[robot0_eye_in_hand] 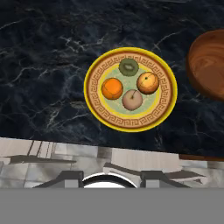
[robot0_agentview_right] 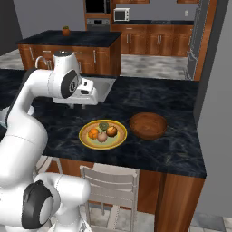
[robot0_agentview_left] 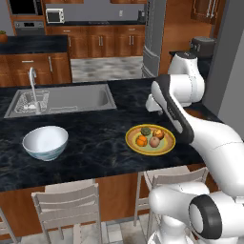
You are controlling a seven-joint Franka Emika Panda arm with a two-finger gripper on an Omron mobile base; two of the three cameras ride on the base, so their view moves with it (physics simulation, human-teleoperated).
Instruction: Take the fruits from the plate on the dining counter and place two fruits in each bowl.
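The plate (robot0_eye_in_hand: 131,127) with a yellow-orange rim lies on the black dining counter (robot0_agentview_left: 95,138). On it sit an orange fruit (robot0_eye_in_hand: 112,88), a reddish-tan one (robot0_eye_in_hand: 132,99), a dark green one (robot0_eye_in_hand: 129,67) and a yellow-orange one (robot0_eye_in_hand: 148,82). The white bowl (robot0_agentview_left: 45,142) stands far to the plate's left. Just right of the plate is the brown wooden bowl (robot0_agentview_right: 148,125), with nothing in it. My gripper (robot0_agentview_right: 76,107) hangs well above the counter, behind and left of the plate. It is open and holds nothing.
A steel sink (robot0_agentview_left: 62,99) with a faucet (robot0_agentview_left: 32,81) is set into the counter behind the white bowl. Pale chairs (robot0_agentview_left: 66,205) stand under the counter's front edge. A grey wall (robot0_agentview_right: 213,113) closes the right side.
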